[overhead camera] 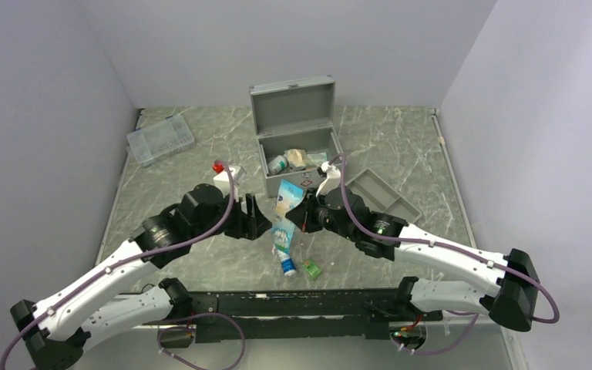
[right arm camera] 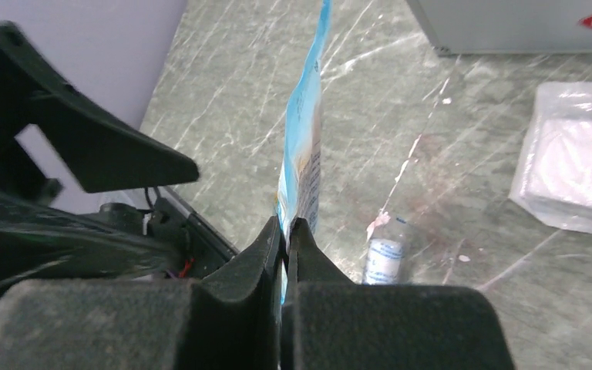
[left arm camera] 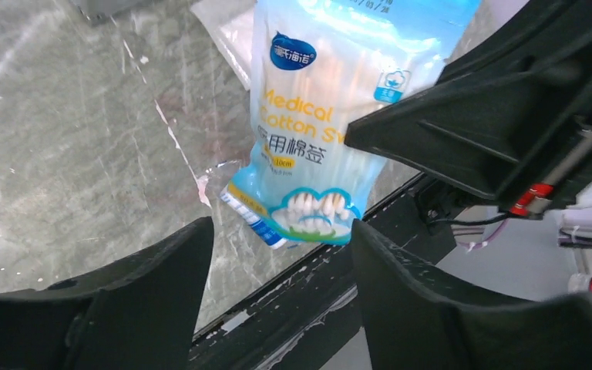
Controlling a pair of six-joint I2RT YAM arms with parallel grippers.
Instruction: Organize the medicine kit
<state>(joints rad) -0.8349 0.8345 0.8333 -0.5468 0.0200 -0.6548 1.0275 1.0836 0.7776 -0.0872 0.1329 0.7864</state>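
Note:
The medicine kit (overhead camera: 297,166) stands open at the back of the table, its lid (overhead camera: 292,107) upright and several items inside. A blue-and-white bag of medical cotton swabs (overhead camera: 287,197) hangs in the air in front of it. My right gripper (right arm camera: 287,229) is shut on the bag's edge (right arm camera: 305,146), which I see side-on. My left gripper (left arm camera: 281,231) is open to the left of the bag (left arm camera: 320,116), which hangs clear of the fingertips. In the top view the left gripper (overhead camera: 260,222) and the right gripper (overhead camera: 302,216) face each other across the bag.
A small bottle (overhead camera: 286,261) and a green item (overhead camera: 312,269) lie on the table under the bag. A clear packet (right arm camera: 578,162) lies nearby. A clear compartment box (overhead camera: 159,139) and a grey divided tray (overhead camera: 383,196) are around.

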